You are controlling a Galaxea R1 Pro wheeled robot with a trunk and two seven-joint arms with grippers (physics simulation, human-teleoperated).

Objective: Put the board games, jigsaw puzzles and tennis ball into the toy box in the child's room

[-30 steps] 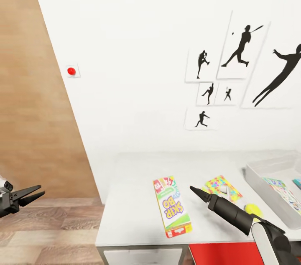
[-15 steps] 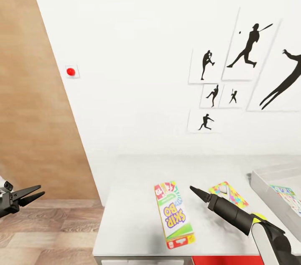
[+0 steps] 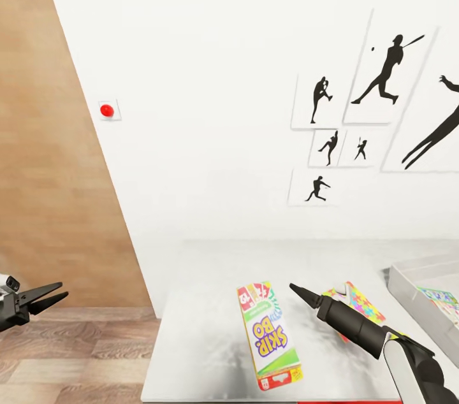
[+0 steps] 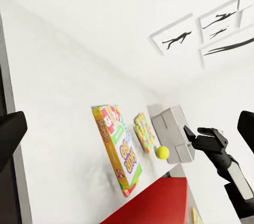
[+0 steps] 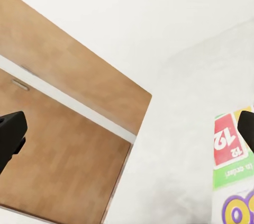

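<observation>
Hovering above the table [image 3: 210, 302], the right gripper [image 3: 299, 292] is pointing its dark fingers toward the wall with nothing between them; the right wrist view is showing its two fingertips far apart at the frame edges, so I am reading it as spread open. It is hanging just beside the Skip-Bo board game [image 3: 269, 334], which is lying flat near the table's front edge, probably because that box is the next thing to lift. A jigsaw puzzle [image 3: 357, 305] is lying just past the arm, partly hidden by it. The toy box [image 3: 408, 276] is sitting further to the right, with a colourful flat game lying inside. In the left wrist view the tennis ball [image 4: 162, 152] is resting near the box. The left gripper [image 3: 44, 297] is waiting off the table over the wood floor [image 3: 76, 353], fingers spread wide open and empty
</observation>
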